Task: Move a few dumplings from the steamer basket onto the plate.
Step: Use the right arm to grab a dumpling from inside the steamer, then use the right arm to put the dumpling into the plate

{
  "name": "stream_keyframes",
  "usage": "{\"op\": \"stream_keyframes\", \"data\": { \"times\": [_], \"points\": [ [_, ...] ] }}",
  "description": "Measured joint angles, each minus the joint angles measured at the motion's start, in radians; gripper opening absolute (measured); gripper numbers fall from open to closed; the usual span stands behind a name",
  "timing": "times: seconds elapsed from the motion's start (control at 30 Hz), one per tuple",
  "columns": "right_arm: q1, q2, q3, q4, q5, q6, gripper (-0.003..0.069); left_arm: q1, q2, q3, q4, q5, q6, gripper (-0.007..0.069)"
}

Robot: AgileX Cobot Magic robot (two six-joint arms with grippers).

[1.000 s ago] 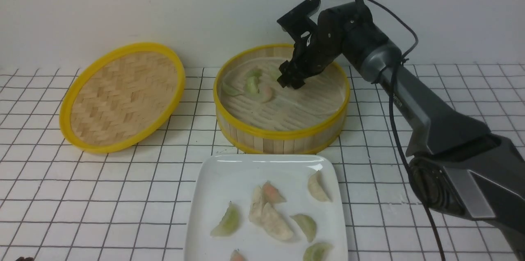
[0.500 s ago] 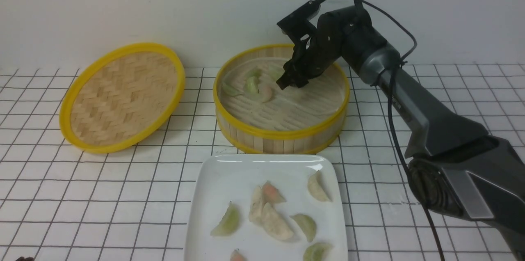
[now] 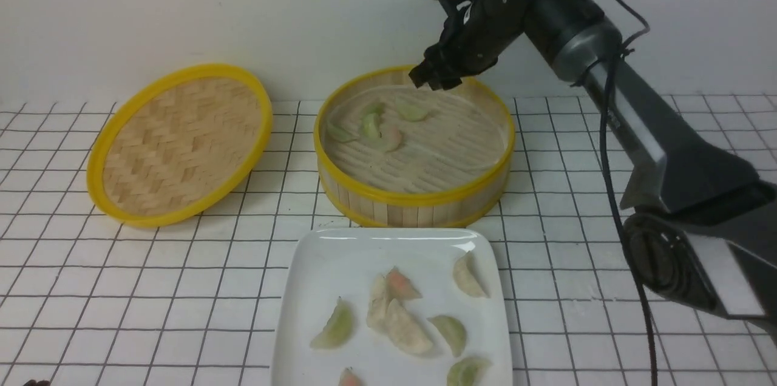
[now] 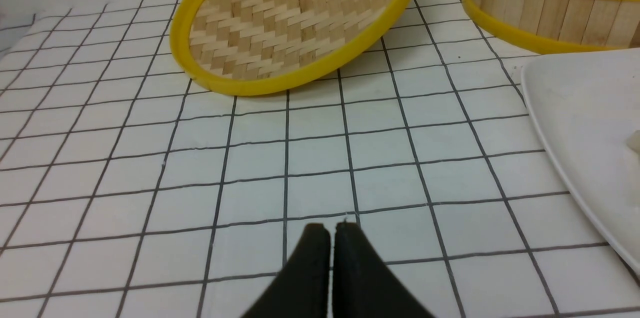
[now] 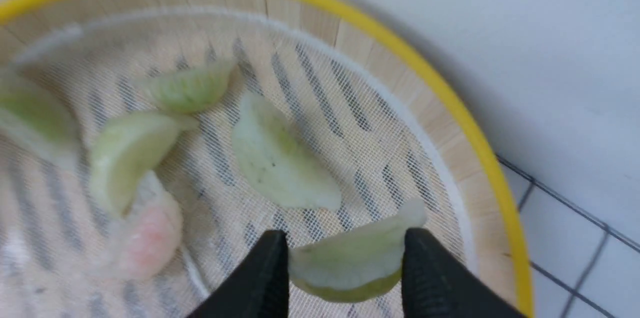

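Note:
The steamer basket (image 3: 419,198) stands at the middle back and holds several dumplings (image 3: 373,125) on a mesh liner. The white plate (image 3: 340,252) in front of it carries several dumplings (image 3: 403,328). My right gripper (image 3: 434,76) hangs above the basket's far rim. In the right wrist view it (image 5: 345,245) is shut on a pale green dumpling (image 5: 350,263), held by its two ends above the liner, with other dumplings (image 5: 280,160) below. My left gripper (image 4: 331,228) is shut and empty, low over the tiled table, and out of the front view.
The flat woven lid (image 3: 182,137) leans tilted at the back left, and also shows in the left wrist view (image 4: 295,23). The white wall stands close behind the basket. The basket wall (image 4: 545,13) and the plate edge (image 4: 590,123) also show in the left wrist view.
My right gripper has risen from inside the basket to above its far rim, carrying the green dumpling. A green dumpling it hid on the basket floor now shows. The left arm has not moved.

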Motion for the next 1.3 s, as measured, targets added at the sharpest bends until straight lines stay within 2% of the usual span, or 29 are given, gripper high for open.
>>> {"op": "stream_keyframes", "data": {
  "times": [0.13, 0.23, 0.27, 0.3, 0.37, 0.4, 0.5, 0.67, 0.87, 0.97, 1.0, 1.03, 1.07, 1.1, 1.13, 1.23, 1.3],
  "points": [
    [0.0, -0.199, 0.259, 0.032, -0.002, 0.013, 0.0268, 0.0, 0.0, 0.0, 0.0, 0.0, 0.0, -0.0006],
    [0.001, -0.378, 0.509, 0.107, -0.003, 0.016, 0.0268, 0.0, 0.0, 0.0, 0.0, 0.0, 0.0, -0.0006],
    [0.001, -0.404, 0.528, 0.12, -0.003, 0.016, 0.0268, 0.0, 0.0, 0.0, 0.0, 0.0, 0.0, -0.0006],
    [0.007, -0.503, 0.67, 0.164, -0.005, 0.015, 0.0268, 0.0, 0.0, 0.0, 0.0, 0.0, 0.0, -0.0006],
    [0.017, -0.57, 0.789, 0.201, -0.007, 0.014, 0.0268, 0.0, 0.0, 0.0, 0.0, 0.0, 0.0, -0.0006],
    [0.037, -0.651, 0.916, 0.233, -0.008, 0.011, 0.0268, 0.0, 0.0, 0.0, 0.0, 0.0, 0.0, -0.0006],
    [0.092, -0.724, 1.124, 0.256, -0.009, 0.016, 0.0265, 0.0, 0.0, 0.0, 0.0, 0.0, 0.0, -0.0006],
    [0.18, -0.72, 1.321, 0.26, -0.017, 0.023, 0.0265, 0.0, 0.0, 0.0, 0.0, 0.0, 0.0, -0.0006],
    [0.21, -0.688, 1.352, 0.222, -0.142, 0.024, 0.0287, 0.0, 0.0, 0.0, 0.0, 0.0, 0.0, -0.0006],
    [0.21, -0.688, 1.352, 0.215, -0.191, 0.026, 0.0386, 0.0, 0.0, 0.0, 0.0, 0.0, 0.0, -0.0006],
    [0.21, -0.688, 1.352, 0.215, -0.193, 0.026, 0.0393, 0.0, 0.0, 0.0, 0.0, 0.0, 0.0, -0.0006],
    [0.21, -0.688, 1.352, 0.212, -0.199, 0.026, 0.0462, 0.0, 0.0, 0.0, 0.0, 0.0, 0.0, -0.0006],
    [0.21, -0.688, 1.352, 0.211, -0.197, 0.026, 0.0469, 0.0, 0.0, 0.0, 0.0, 0.0, 0.0, -0.0006],
    [0.21, -0.688, 1.347, 0.209, -0.181, 0.027, 0.0515, 0.0, 0.0, 0.0, 0.0, 0.0, 0.0, -0.0006],
    [0.21, -0.688, 1.337, 0.206, -0.155, 0.03, 0.0532, 0.0, 0.0, 0.0, 0.0, 0.0, 0.0, -0.0006],
    [0.21, -0.688, 1.287, 0.2, -0.071, 0.054, 0.0526, 0.0, 0.0, 0.0, 0.0, 0.0, 0.0, -0.0006],
    [0.21, -0.712, 1.242, 0.194, -0.05, 0.078, 0.0436, 0.0, 0.0, 0.0, 0.0, 0.0, 0.0, -0.0006]
  ]
}}
